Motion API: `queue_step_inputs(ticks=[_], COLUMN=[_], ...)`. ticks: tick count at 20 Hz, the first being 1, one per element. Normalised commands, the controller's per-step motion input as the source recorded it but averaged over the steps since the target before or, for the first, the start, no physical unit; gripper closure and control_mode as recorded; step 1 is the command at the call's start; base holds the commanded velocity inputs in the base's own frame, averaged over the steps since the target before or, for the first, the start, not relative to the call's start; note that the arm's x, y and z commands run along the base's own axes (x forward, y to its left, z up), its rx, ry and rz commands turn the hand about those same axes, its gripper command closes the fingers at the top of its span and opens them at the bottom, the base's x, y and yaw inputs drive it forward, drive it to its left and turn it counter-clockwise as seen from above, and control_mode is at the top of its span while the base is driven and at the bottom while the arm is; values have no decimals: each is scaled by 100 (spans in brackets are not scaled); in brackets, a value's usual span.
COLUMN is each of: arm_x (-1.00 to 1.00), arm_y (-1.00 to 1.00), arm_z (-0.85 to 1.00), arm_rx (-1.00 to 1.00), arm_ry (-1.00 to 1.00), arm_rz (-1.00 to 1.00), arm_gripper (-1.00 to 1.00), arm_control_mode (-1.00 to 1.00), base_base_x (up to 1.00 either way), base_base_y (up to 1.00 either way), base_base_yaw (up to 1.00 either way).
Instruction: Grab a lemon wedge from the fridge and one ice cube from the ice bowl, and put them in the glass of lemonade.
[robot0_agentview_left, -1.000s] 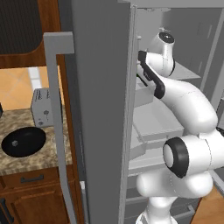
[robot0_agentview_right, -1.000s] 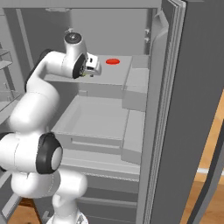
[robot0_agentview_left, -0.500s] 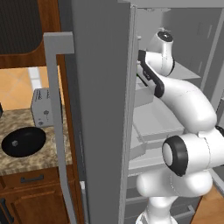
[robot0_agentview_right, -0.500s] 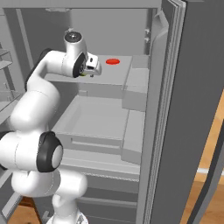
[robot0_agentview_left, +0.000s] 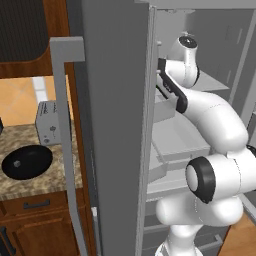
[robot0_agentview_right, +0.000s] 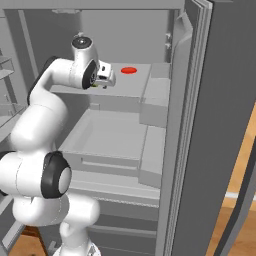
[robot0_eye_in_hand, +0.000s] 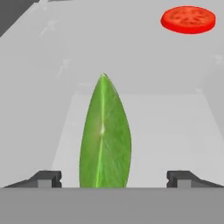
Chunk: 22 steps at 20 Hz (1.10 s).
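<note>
The fridge (robot0_agentview_left: 115, 125) stands open and my arm reaches onto its upper shelf (robot0_agentview_right: 135, 85). In the hand view the lemon wedge (robot0_eye_in_hand: 105, 140), a green-yellow sliver, lies on the grey shelf pointing away from me. Its near end sits between my fingertips (robot0_eye_in_hand: 48, 177). My gripper (robot0_eye_in_hand: 113, 177) is open, with the jaws wide apart on either side of the wedge and not touching it. From the right base view the gripper (robot0_agentview_right: 106, 82) hangs low over the shelf. The black ice bowl (robot0_agentview_left: 27, 162) rests on the counter left of the fridge. The glass of lemonade is out of view.
A red round slice (robot0_eye_in_hand: 188, 19) lies farther back on the same shelf, also seen as the red slice (robot0_agentview_right: 129, 70). A grey toaster (robot0_agentview_left: 47, 122) stands behind the bowl. The fridge door (robot0_agentview_right: 210, 125) stands open at the right, with shelves and drawers below.
The hand has shifted only slightly over the shelf; nothing else has moved.
</note>
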Motion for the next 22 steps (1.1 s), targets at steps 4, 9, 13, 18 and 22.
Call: queue_step_inputs(ticks=[4,9,13,18,22], arm_x=[13,7,0,-80,-100], arm_y=[4,0,0,0,0], arm_z=[-18,0,0,-29,-16], arm_rx=[0,0,0,0,0], arm_ry=[1,0,0,-7,-26], arm_rz=[0,0,0,0,0], arm_gripper=[100,100,100,100,100], arm_control_mode=[-100,-100,-100,-100,-100], base_base_x=[0,0,0,0,0], base_base_y=[0,0,0,0,0], base_base_yaw=[0,0,0,0,0])
